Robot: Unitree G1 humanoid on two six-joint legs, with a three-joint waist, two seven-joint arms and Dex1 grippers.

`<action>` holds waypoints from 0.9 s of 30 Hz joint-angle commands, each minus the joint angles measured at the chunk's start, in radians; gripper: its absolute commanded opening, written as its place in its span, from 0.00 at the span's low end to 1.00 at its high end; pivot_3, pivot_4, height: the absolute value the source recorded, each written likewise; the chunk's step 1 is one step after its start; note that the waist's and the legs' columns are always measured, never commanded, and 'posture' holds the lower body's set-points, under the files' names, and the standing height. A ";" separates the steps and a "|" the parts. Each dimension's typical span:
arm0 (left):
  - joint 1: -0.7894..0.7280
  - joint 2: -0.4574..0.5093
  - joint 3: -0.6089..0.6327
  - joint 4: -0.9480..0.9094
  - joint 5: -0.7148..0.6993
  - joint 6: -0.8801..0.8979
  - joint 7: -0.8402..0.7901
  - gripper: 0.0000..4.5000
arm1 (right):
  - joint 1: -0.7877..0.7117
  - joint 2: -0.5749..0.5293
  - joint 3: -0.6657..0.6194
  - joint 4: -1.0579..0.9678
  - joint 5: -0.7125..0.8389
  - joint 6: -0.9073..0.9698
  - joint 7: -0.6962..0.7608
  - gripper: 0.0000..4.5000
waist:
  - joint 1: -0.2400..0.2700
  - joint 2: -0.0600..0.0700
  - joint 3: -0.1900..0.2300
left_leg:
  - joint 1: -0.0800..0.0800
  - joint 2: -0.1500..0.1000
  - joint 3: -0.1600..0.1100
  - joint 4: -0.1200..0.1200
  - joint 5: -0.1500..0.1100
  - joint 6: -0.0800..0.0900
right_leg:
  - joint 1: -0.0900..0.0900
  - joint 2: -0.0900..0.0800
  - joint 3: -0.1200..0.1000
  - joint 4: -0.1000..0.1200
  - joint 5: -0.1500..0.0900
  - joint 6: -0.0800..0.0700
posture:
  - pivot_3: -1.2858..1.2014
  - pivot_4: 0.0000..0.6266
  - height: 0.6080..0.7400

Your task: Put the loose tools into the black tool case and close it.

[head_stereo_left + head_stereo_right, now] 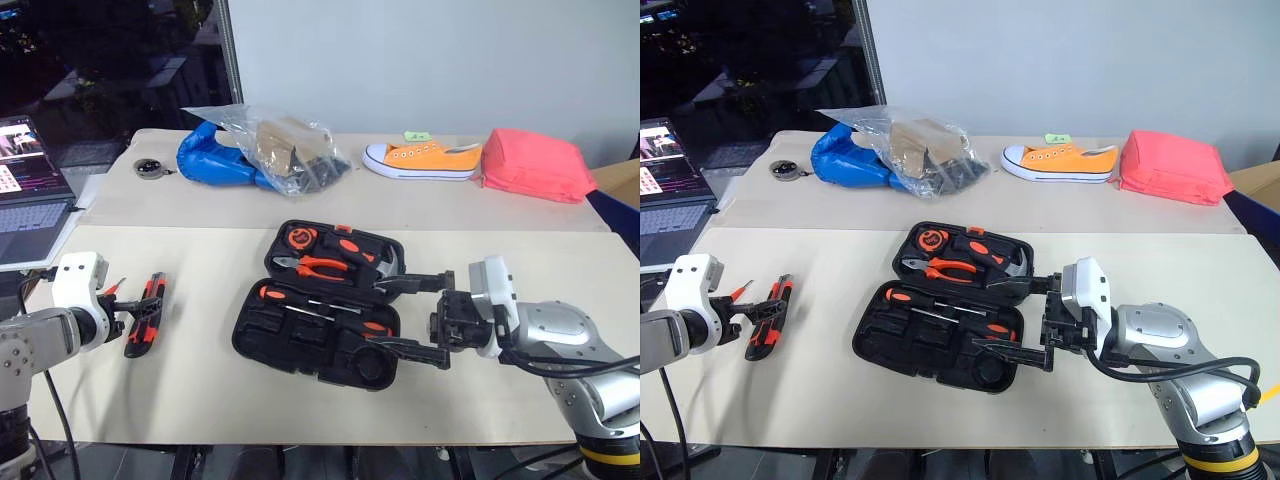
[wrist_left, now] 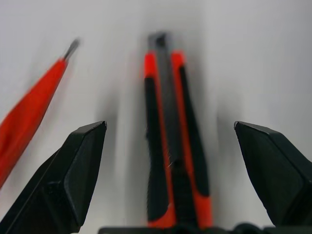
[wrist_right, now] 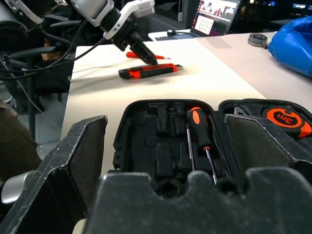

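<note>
Tools still lie loose near the left edge of the tabletop (image 1: 500,390): a black-and-orange utility knife (image 1: 146,313) and, just beside it toward the edge, a slim all-red screwdriver-like tool (image 2: 30,113). The left gripper (image 2: 170,161) hangs over them with its jaws spread wide and empty, one finger on each side of the knife without touching it. The black tool case (image 1: 318,305) lies open about the middle of the tabletop, closer to the front edge than the back. Its front half holds two black-and-orange-handled screwdrivers (image 3: 201,134) side by side among empty slots; its rear half holds orange-handled pliers (image 1: 322,266), an orange tape measure (image 3: 286,118) and a hammer. The right gripper (image 1: 412,318) sits at the case's right end, pointing left across it, jaws wide apart and holding nothing. Along the back edge lie a blue bag (image 1: 215,160) under a clear plastic bag (image 1: 285,145), an orange sneaker (image 1: 422,159) and a pink-red soft pouch (image 1: 537,165). An open laptop (image 1: 27,195) sits off the left edge.
</note>
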 commanded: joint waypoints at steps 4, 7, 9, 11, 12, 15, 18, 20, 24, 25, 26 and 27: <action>-0.013 -0.039 -0.016 -0.026 0.059 -0.038 0.002 1.00 | 0.005 -0.007 -0.023 -0.038 -0.004 -0.031 -0.012 0.99 | 0.001 0.000 0.000 | 0.000 0.000 0.000 0.000 0.000 0.000 | 0.000 -0.001 0.000 0.000 0.000 0.000 | 0.52 0.24 1.00; -0.002 0.033 -0.010 0.026 0.115 -0.129 -0.064 1.00 | 0.011 -0.007 -0.029 -0.047 0.001 -0.027 -0.017 0.99 | 0.001 -0.001 0.001 | -0.001 0.000 0.000 0.000 0.000 0.000 | 0.000 -0.001 0.000 0.000 0.000 0.000 | 0.52 0.24 1.00; 0.015 0.121 -0.022 0.098 0.139 -0.201 -0.183 1.00 | 0.012 -0.008 -0.030 -0.050 0.003 -0.023 -0.019 0.99 | -0.003 -0.002 0.001 | -0.001 0.000 0.000 -0.001 0.000 0.000 | -0.001 0.000 0.000 0.000 0.000 -0.001 | 0.52 0.24 1.00; 0.043 0.222 -0.061 0.196 0.179 -0.306 -0.333 1.00 | 0.012 -0.007 -0.026 -0.050 0.002 -0.024 -0.021 0.99 | -0.005 -0.001 0.001 | -0.001 0.000 0.000 -0.001 0.000 0.000 | -0.002 0.001 0.000 0.000 0.000 -0.002 | 0.52 0.24 1.00; 0.042 0.265 -0.088 0.266 0.206 -0.361 -0.399 1.00 | 0.011 -0.006 -0.023 -0.050 0.001 -0.024 -0.022 0.99 | -0.004 -0.001 0.001 | -0.001 0.001 0.001 -0.002 0.000 0.000 | -0.003 0.000 0.000 0.000 0.000 -0.002 | 0.52 0.24 1.00; 0.005 0.348 -0.195 0.459 0.293 -0.527 -0.564 1.00 | 0.002 -0.006 -0.016 -0.050 0.003 -0.020 -0.028 0.99 | 0.000 0.001 0.002 | 0.000 0.000 0.002 -0.003 0.000 0.000 | -0.004 -0.002 -0.001 0.000 -0.001 -0.003 | 0.52 0.24 1.00; -0.112 0.370 -0.340 0.693 0.403 -0.668 -0.709 1.00 | -0.003 -0.009 -0.015 -0.059 0.010 -0.012 -0.034 0.99 | 0.008 0.001 0.003 | -0.002 0.000 0.003 -0.002 0.000 0.000 | -0.005 -0.002 -0.002 0.000 -0.001 -0.003 | 0.52 0.24 1.00; -0.185 0.364 -0.414 0.827 0.468 -0.744 -0.781 1.00 | -0.002 -0.012 -0.016 -0.068 0.015 -0.007 -0.038 0.99 | 0.013 0.000 0.002 | -0.004 0.000 0.008 -0.001 0.000 0.000 | -0.006 -0.002 -0.004 0.000 -0.001 -0.003 | 0.52 0.24 1.00; -0.295 0.328 -0.503 1.046 0.562 -0.890 -0.889 0.76 | 0.016 -0.030 -0.034 -0.094 0.029 0.007 -0.044 1.00 | 0.024 0.001 0.001 | -0.013 0.000 0.008 0.000 0.000 0.000 | -0.014 0.001 -0.005 0.002 -0.001 -0.003 | 0.52 0.24 1.00; -0.311 0.322 -0.507 1.072 0.567 -0.908 -0.913 0.68 | 0.020 -0.035 -0.037 -0.098 0.031 0.008 -0.045 1.00 | 0.024 0.002 0.001 | -0.014 -0.001 0.008 0.000 0.000 0.000 | -0.015 0.001 -0.005 0.002 -0.001 -0.004 | 0.52 0.24 1.00; -0.321 0.315 -0.500 1.088 0.562 -0.916 -0.938 0.61 | 0.026 -0.041 -0.042 -0.103 0.035 0.009 -0.046 1.00 | 0.024 0.002 0.001 | -0.014 0.000 0.008 0.000 0.000 0.000 | -0.015 0.002 -0.005 0.002 -0.001 -0.004 | 0.52 0.24 1.00; -0.321 0.310 -0.487 1.092 0.553 -0.925 -0.954 0.52 | 0.031 -0.045 -0.046 -0.106 0.037 0.010 -0.047 1.00 | 0.023 0.002 0.001 | -0.014 0.000 0.008 0.000 0.000 0.000 | -0.015 0.002 -0.005 0.002 -0.001 -0.004 | 0.52 0.24 1.00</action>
